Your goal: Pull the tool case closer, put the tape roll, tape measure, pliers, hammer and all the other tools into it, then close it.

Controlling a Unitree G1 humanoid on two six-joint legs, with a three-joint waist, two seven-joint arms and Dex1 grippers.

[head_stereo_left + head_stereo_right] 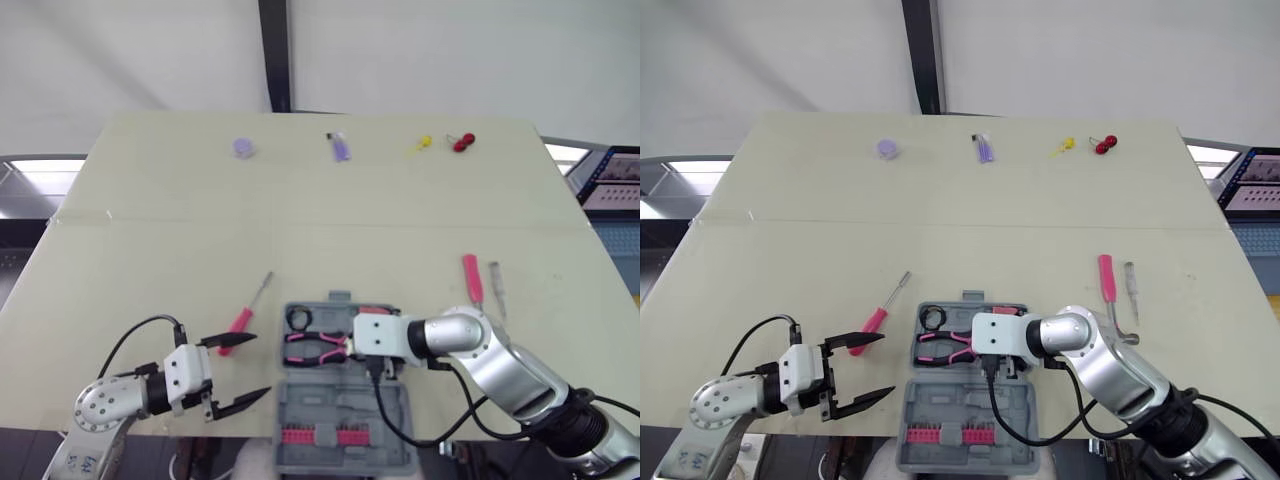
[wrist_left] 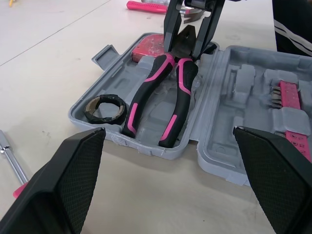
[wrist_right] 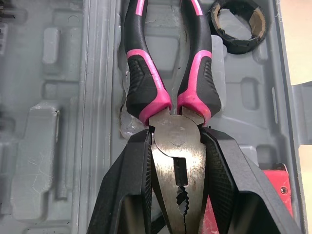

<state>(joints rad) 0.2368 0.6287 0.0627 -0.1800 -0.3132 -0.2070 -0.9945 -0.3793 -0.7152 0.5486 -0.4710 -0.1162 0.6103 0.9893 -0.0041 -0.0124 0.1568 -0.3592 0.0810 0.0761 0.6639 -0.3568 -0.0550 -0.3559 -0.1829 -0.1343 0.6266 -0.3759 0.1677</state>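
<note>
The grey tool case [image 1: 345, 410] lies open at the near edge of the table. In its far half lie the pink-and-black pliers [image 1: 312, 349] and a black tape roll [image 1: 298, 318], with a red tape measure [image 2: 148, 44] at the corner. My right gripper [image 3: 176, 141] is opening around the pliers' metal head, whose handles rest in the case. My left gripper [image 1: 258, 365] hangs open just left of the case, holding nothing. A pink-handled screwdriver [image 1: 243, 322] lies beside it. The pink-handled hammer [image 1: 472, 277] and a clear-handled screwdriver [image 1: 497, 283] lie right of the case.
The case's near half holds a row of pink bits [image 1: 320, 435]. Along the table's far edge lie a small purple roll [image 1: 243, 147], a purple object [image 1: 341, 148], a yellow piece [image 1: 421, 145] and a red piece [image 1: 462, 141].
</note>
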